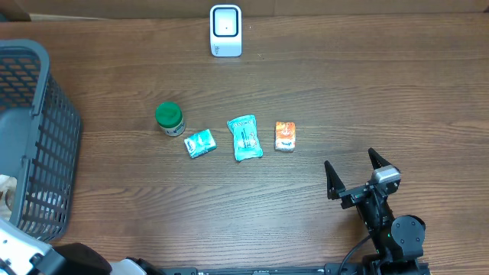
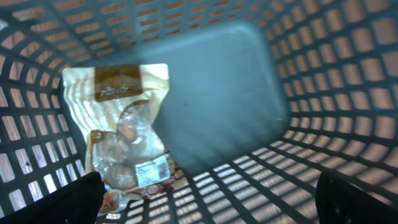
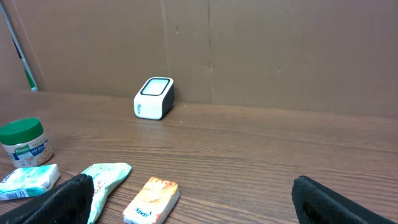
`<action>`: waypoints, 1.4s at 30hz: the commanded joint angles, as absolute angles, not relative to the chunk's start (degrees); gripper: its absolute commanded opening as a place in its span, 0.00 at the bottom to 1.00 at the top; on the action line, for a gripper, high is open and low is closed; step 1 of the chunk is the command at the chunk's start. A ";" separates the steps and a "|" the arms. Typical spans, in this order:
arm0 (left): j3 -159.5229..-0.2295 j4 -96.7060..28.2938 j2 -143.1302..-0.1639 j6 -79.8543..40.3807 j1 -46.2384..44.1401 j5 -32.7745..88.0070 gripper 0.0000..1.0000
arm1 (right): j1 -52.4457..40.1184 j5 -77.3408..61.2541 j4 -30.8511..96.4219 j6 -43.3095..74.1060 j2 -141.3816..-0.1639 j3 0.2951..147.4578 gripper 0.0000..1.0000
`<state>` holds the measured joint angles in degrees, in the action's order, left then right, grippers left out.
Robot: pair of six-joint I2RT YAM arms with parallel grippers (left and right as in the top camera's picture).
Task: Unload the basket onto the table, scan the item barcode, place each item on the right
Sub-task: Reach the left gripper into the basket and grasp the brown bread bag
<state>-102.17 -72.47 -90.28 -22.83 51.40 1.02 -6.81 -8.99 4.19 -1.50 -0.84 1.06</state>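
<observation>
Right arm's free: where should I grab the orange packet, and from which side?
I'd come straight down with the right gripper and pinch the orange packet across its narrow width, mid-length. It lies flat, and its long sides look clear of the teal pouch beside it.

At five o'clock your black right arm [image 1: 391, 229] has a silver wrist block [image 1: 386, 176] and cable [image 1: 353, 256]; the right gripper [image 1: 349, 157] has pointed fingers [image 1: 331, 183]. At seven, your left arm [image 1: 19, 246] is white.

One scanner [image 1: 225, 30], jar [image 1: 169, 118], basket [image 1: 57, 122]; three packets [image 1: 244, 138]; perhaps one pouch [image 2: 121, 124].
</observation>
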 commanded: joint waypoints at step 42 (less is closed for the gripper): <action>-64.77 -42.76 -108.09 -22.50 55.86 -8.88 0.70 | -7.03 -9.02 3.97 -1.37 -0.19 0.47 1.00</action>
<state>-66.70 -42.26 -103.83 -23.68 55.75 -10.04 -6.79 -8.99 4.16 -1.50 -0.84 1.06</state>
